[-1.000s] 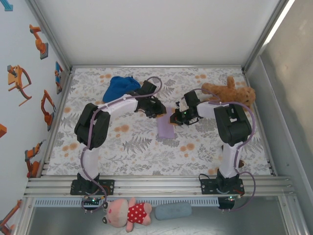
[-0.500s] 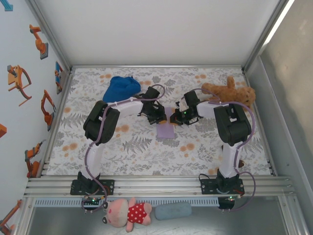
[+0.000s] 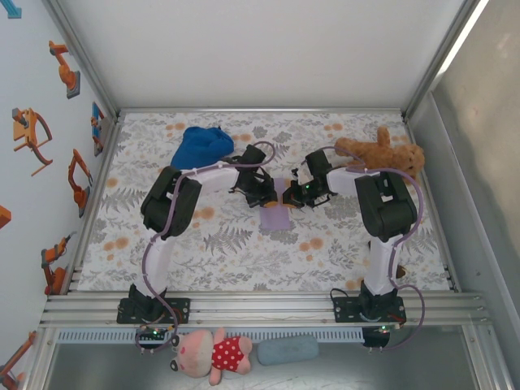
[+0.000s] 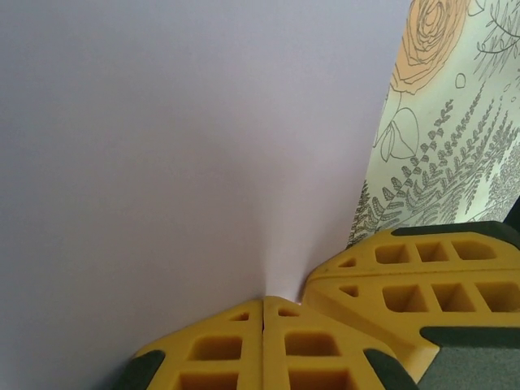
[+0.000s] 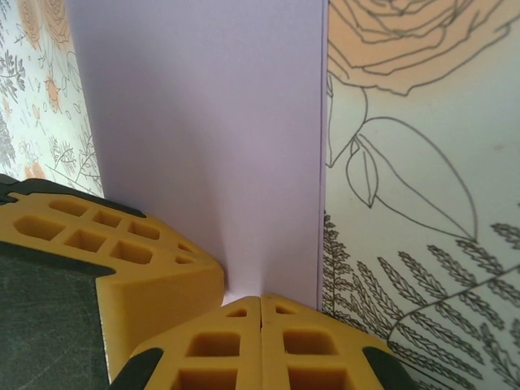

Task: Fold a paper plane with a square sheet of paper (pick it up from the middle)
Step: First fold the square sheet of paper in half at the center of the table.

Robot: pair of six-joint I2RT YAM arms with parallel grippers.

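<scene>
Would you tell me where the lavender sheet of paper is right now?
In the top view, the lavender sheet of paper sits mid-table, its middle pinched by the left gripper and the right gripper.

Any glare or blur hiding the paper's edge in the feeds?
Left wrist: no glare, sheet evenly lit, faint shading above the left pincer. Right wrist: sheet edge crisp against the floral cloth. Top external: bright strip far right, off the work.

Seen from above, middle of the square sheet of paper (image 3: 276,218) lost beneath the left hand (image 3: 275,195) and right hand (image 3: 288,197), grip too small to make out. Up close at either wrist, cropped by the frame's top edge, pinched middle buried between pressed-together fingers (image 4: 219,345).
</scene>
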